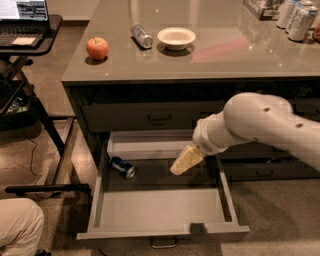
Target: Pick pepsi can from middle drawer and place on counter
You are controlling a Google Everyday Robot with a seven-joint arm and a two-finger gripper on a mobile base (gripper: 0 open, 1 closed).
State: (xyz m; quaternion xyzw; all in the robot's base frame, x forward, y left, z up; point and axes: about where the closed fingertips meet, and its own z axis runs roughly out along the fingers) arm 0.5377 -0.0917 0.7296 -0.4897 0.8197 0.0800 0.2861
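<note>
The pepsi can [123, 167], dark blue with a silver end, lies on its side at the left of the open middle drawer [160, 232], just in front of the long white tray [145, 142]. My gripper [179, 166], cream-coloured on a white arm, hangs above the drawer, right of the can and apart from it. It holds nothing that I can see. The glossy grey-beige counter [225, 50] lies above the drawers.
On the counter stand a red apple [97, 48], a silver-grey can lying down [141, 36], a white bowl [176, 37] and tall pale cans [297, 17] at the far right. A black side desk with a laptop [25, 15] stands left. A person's knee [20, 225] shows bottom left.
</note>
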